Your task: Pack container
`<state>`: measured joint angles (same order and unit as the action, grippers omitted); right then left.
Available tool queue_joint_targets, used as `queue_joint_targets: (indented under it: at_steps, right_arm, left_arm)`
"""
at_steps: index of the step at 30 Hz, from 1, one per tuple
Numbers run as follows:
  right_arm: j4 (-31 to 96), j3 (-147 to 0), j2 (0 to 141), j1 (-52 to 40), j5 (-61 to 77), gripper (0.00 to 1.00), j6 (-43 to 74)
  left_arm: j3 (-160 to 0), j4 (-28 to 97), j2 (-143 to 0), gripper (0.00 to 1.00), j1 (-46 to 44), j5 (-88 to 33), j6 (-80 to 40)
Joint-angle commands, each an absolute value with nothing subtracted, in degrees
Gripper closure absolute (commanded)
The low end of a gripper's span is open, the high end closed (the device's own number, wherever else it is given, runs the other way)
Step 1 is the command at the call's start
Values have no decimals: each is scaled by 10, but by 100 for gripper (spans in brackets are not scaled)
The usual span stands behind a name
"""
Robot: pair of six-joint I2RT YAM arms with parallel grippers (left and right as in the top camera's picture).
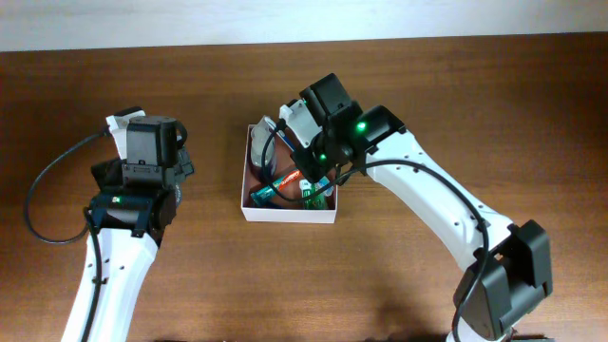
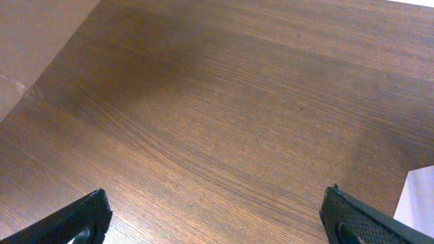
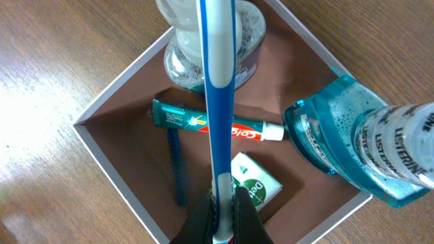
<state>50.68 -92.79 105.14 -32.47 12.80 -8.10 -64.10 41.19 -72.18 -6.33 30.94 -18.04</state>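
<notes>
The container [image 1: 288, 215] is a shallow square box with white walls and a reddish-brown inside, at mid table. In the right wrist view its white wall [image 3: 127, 196] frames a toothpaste tube [image 3: 196, 123], a green soap bar [image 3: 263, 181], a dark blue razor [image 3: 178, 169], a clear jar [image 3: 186, 47] and a teal mouthwash bottle [image 3: 346, 139]. My right gripper [image 3: 224, 210] is shut on a blue and white toothbrush [image 3: 218, 81] held over the box; in the overhead view the gripper [image 1: 306, 171] hangs above the box. My left gripper [image 2: 217, 203] is open and empty over bare wood, left of the box [image 1: 150, 142].
The brown wooden table [image 1: 427, 95] extends around the box on all sides. A white corner of the box [image 2: 419, 200] shows at the right edge of the left wrist view. A black cable [image 1: 47, 180] loops beside the left arm.
</notes>
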Motion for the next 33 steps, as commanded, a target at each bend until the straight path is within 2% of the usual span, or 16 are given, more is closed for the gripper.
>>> queue_joint_targets:
  at_steps: [1,14,15,16,17,21,25,30,33]
  right_arm:
    - [504,-936,1069,-326,133,96,-79]
    - [505,-932,1075,-326,126,96,-79]
    - [506,-932,1075,-326,126,88,-79]
    - [507,-932,1075,-326,126,56,-79]
    - [508,-932,1075,-326,126,39,-79]
    - [510,-932,1075,-326,126,25,-79]
    - [517,-932,1070,-326,127,22,-79]
    - [536,-934,1029,-326,127,13,-79]
    - [549,-933,978,-326,127,1,-79]
  left_arm:
    - [-649,412,-724,1,-62,317,-188]
    - [-649,412,-724,1,-62,317,-188]
    - [-649,412,-724,1,-62,317,-188]
    - [-649,412,-724,1,-62,317,-188]
    - [-649,412,-724,1,-62,317,-188]
    - [-649,413,-724,1,-62,317,-188]
    - [-649,412,-724,1,-62,317,-188]
    - [-649,412,-724,1,-62,317,-188]
    - [-649,413,-724,1,-62,317,-188]
